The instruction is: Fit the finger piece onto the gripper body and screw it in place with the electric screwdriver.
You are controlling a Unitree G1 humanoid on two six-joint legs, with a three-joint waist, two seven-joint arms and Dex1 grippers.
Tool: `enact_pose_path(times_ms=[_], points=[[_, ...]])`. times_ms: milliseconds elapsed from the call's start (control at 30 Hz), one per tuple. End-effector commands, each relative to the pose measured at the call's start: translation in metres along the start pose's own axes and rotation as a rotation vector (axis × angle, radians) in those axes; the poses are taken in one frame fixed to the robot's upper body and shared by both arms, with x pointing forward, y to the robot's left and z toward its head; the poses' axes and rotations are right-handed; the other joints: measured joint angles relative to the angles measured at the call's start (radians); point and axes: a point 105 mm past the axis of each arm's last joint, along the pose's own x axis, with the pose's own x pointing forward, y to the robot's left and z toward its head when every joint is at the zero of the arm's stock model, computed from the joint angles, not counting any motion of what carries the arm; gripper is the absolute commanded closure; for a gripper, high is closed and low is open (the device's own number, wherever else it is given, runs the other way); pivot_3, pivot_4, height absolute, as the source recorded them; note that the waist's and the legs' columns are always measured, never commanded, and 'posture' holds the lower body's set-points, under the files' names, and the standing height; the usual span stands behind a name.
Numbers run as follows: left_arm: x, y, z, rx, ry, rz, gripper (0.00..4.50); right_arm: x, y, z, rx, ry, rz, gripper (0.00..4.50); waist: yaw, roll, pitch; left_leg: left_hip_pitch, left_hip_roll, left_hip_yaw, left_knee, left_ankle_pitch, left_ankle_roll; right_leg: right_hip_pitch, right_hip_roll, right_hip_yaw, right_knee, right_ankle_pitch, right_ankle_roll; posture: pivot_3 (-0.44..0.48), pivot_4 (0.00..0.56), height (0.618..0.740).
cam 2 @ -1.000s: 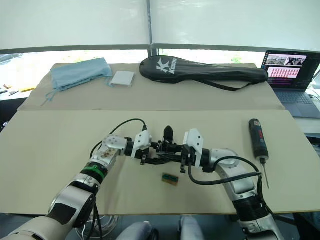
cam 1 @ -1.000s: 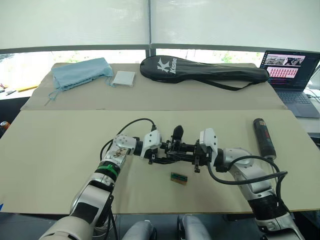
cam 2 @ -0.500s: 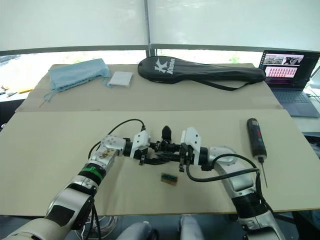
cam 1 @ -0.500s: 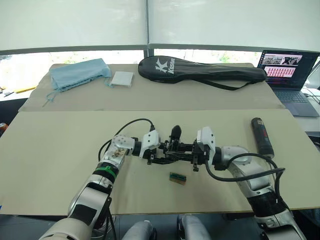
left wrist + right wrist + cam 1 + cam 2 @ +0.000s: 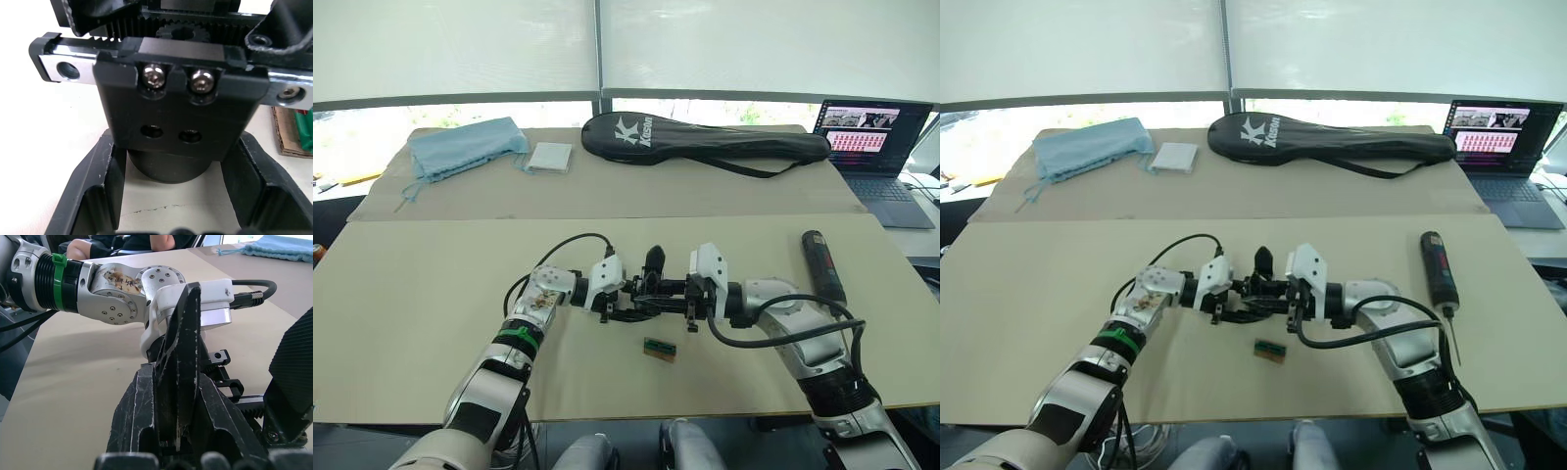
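Observation:
The gripper body (image 5: 649, 288) sits at the middle of the near table, its one black finger (image 5: 653, 260) pointing up. From the left, my left gripper (image 5: 626, 300) is shut on it; the left wrist view has its round base (image 5: 168, 169) and screwed block between the fingers (image 5: 95, 193). From the right, my right gripper (image 5: 674, 292) is shut on the finger piece (image 5: 182, 357) and holds it against the body's toothed rack (image 5: 244, 399). The electric screwdriver (image 5: 1435, 269) lies on the table to the right, apart from both grippers, with its thin bit (image 5: 1453, 338) pointing toward me.
A small green and brown block (image 5: 661, 349) lies just in front of the grippers. On the far table are a long black racket bag (image 5: 705, 137), a blue cloth (image 5: 470, 145) and a white pad (image 5: 551, 157). A laptop (image 5: 881, 147) stands open at the far right.
My right gripper has edged a little left, closer to the left gripper and the gripper body. The head view has shifted slightly. The screwdriver has stayed put.

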Motion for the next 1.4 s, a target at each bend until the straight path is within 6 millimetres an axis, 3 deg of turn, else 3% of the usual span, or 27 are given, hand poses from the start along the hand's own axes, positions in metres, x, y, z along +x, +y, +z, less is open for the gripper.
enact_pose_path(times_ms=[33,100,367,400,567,667,733,867,967,1167,1267,1400], points=[[-0.001,-0.009,-0.002,-0.001,-0.009,-0.048,2.25,-0.003,0.0,0.006,-0.016,-0.022,-0.005,4.06,0.0,0.0,0.0,0.0,0.0,0.0,0.0,0.0,0.0,0.0,0.0,0.0,0.0,0.0,0.0,0.0,0.15,0.74],[-0.003,-0.007,-0.005,0.0,0.006,-0.033,2.25,-0.002,0.0,0.015,-0.058,-0.05,0.0,3.0,0.001,0.0,0.0,0.0,0.0,0.0,0.0,0.0,0.0,-0.001,0.0,0.0,0.0,0.0,0.0,0.0,0.15,0.74],[-0.006,-0.004,-0.011,-0.014,0.019,-0.004,2.25,-0.006,0.005,0.038,-0.136,-0.148,0.028,0.2,0.0,0.0,0.0,-0.001,0.0,0.0,0.0,0.0,0.0,-0.001,0.0,0.0,0.0,0.0,0.0,0.0,0.15,0.74],[-0.006,-0.003,-0.012,-0.016,0.02,-0.001,2.25,-0.007,0.007,0.042,-0.148,-0.168,0.043,0.07,0.0,0.0,0.0,-0.001,0.0,0.0,0.0,0.0,0.0,-0.001,0.0,0.0,0.0,0.0,0.0,0.0,0.15,0.74],[-0.005,0.002,-0.014,-0.045,0.015,0.056,2.25,-0.014,0.022,0.064,-0.165,-0.274,0.105,0.07,0.001,0.0,0.0,-0.001,0.0,0.0,0.0,0.0,0.0,0.0,0.0,0.0,0.0,0.0,0.0,0.0,0.15,0.74],[-0.007,0.005,-0.017,-0.07,0.024,0.088,0.68,-0.02,0.029,0.081,-0.168,-0.315,0.128,0.0,0.004,0.0,0.0,0.0,0.0,0.0,0.0,0.0,0.0,0.0,0.0,0.0,0.0,0.0,0.0,0.0,0.15,0.74],[-0.011,0.004,-0.018,-0.044,0.028,0.105,0.08,-0.026,0.033,0.094,-0.183,-0.326,0.136,0.0,0.004,0.0,0.0,0.0,0.0,0.0,0.0,0.0,0.0,0.0,0.0,0.0,0.0,0.0,0.0,0.0,0.15,0.74],[-0.026,0.0,-0.027,-0.039,0.05,0.101,0.08,-0.04,0.037,0.106,-0.211,-0.312,0.117,0.0,-0.001,0.0,0.0,0.0,0.0,0.0,0.0,0.0,0.0,0.0,0.0,0.0,0.0,0.0,0.0,0.0,0.15,0.74],[-0.056,-0.002,-0.024,-0.068,0.004,0.141,0.08,-0.065,0.035,0.106,-0.199,-0.276,0.013,0.0,-0.005,0.0,0.0,0.001,0.001,0.0,-0.002,0.0,0.0,0.0,0.0,0.0,0.0,0.0,0.0,0.0,0.15,0.74],[-0.112,-0.01,-0.015,-0.067,-0.028,0.229,0.08,-0.113,0.035,0.082,-0.162,-0.143,-0.24,0.0,0.003,0.0,0.0,0.001,0.001,0.0,-0.004,0.0,0.0,-0.001,0.0,0.001,-0.001,0.0,-0.001,0.0,0.15,0.74],[-0.159,-0.003,0.003,-0.083,-0.076,0.37,0.08,-0.153,0.042,0.07,-0.105,-0.089,-0.439,0.0,0.024,0.0,0.001,0.001,0.0,0.0,-0.003,0.0,0.0,0.0,0.0,0.001,-0.001,0.0,0.0,0.0,0.15,0.74],[-0.172,-0.002,0.01,-0.111,-0.106,0.444,0.08,-0.185,0.06,0.049,-0.047,-0.013,-0.588,0.0,0.037,0.0,0.001,0.001,0.0,0.0,-0.004,-0.001,0.001,0.0,0.0,0.001,-0.002,0.0,0.0,0.0,0.15,0.74]])
